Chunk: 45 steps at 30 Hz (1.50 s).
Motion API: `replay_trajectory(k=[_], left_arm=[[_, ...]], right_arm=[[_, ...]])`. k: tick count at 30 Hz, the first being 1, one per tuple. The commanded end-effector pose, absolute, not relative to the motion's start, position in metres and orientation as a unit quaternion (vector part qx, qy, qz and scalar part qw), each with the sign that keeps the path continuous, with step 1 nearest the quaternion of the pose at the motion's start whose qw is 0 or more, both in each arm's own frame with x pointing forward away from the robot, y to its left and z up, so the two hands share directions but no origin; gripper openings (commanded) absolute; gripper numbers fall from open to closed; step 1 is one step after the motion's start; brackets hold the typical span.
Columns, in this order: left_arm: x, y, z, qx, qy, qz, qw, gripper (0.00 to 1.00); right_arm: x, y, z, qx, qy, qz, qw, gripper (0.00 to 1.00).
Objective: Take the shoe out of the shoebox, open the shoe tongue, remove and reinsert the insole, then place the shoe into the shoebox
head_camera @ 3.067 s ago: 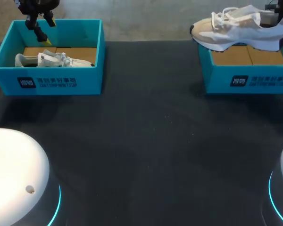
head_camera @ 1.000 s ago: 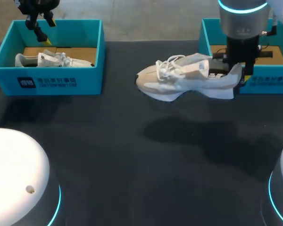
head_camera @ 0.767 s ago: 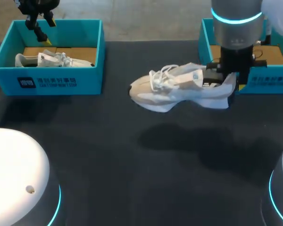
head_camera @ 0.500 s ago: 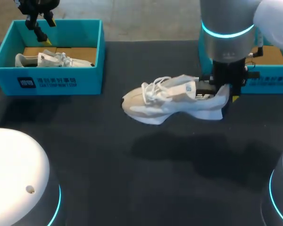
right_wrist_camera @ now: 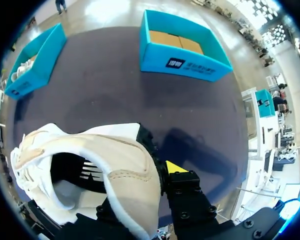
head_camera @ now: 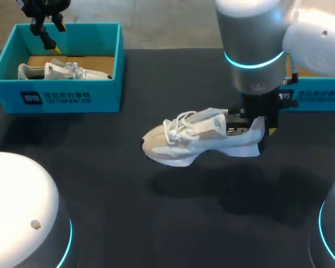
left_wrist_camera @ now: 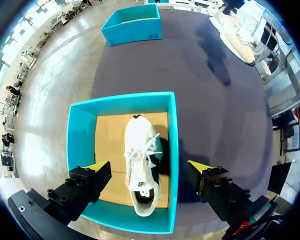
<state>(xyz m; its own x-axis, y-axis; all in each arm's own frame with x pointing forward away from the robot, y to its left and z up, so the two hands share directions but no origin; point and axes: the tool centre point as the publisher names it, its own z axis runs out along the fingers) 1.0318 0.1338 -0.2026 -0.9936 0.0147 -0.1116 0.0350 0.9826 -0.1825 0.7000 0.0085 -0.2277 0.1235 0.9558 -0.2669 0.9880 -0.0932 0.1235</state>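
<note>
The shoe [head_camera: 198, 139] is out of its box and hangs over the middle of the dark table [head_camera: 100, 167], toe pointing toward the left arm's side. Its shadow lies apart from the sole, so I'd say it isn't resting on the cloth yet. The right gripper [head_camera: 255, 124] is clamped on the heel collar. From its wrist view one finger sits inside the heel opening, and the other, yellow-tipped, presses from outside.

The right shoebox [right_wrist_camera: 182, 55] behind it stands bare, only the cardboard floor showing, and is well apart from the shoe.

Over on the other side, the left gripper [left_wrist_camera: 149, 170] hovers above the left shoebox [head_camera: 56, 95], fingers spread wide and holding nothing. A second shoe [left_wrist_camera: 140, 165] lies flat inside that box (untouched, by the look of it).

So, where are we? I'd call step one all but done: the shoe is lifted clear of the box but not set down. The laces look tied and the tongue is not pulled open. Everything else remains: opening the tongue, taking the insole out and putting it back, then returning the shoe to its box.
</note>
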Motion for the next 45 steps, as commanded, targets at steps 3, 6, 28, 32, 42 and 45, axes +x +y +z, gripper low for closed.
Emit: replay_trajectory(k=[3, 6, 28, 32, 42, 45], left_arm=[[1.031, 0.134, -0.203, 0.013, 0.994, -0.093, 0.056, 1.0], [1.031, 0.134, -0.203, 0.013, 0.994, -0.093, 0.056, 1.0], [1.031, 0.134, -0.203, 0.013, 0.994, -0.093, 0.056, 1.0], [1.031, 0.134, -0.203, 0.013, 0.994, -0.093, 0.056, 1.0], [1.031, 0.134, -0.203, 0.013, 0.994, -0.093, 0.056, 1.0], [1.031, 0.134, -0.203, 0.013, 0.994, -0.093, 0.056, 1.0]], right_arm=[[0.706, 0.024, -0.264, 0.732, 0.668, -0.059, 0.123, 0.0], [0.707, 0.031, -0.282, 0.732, 0.67, -0.055, 0.112, 0.0], [0.735, 0.053, -0.391, 0.742, 0.662, -0.067, 0.078, 0.0], [0.74, 0.057, -0.401, 0.743, 0.662, -0.065, 0.07, 0.14], [0.742, 0.067, -0.377, 0.761, 0.642, -0.041, 0.078, 1.0], [0.741, 0.071, -0.364, 0.772, 0.63, -0.041, 0.075, 1.0]])
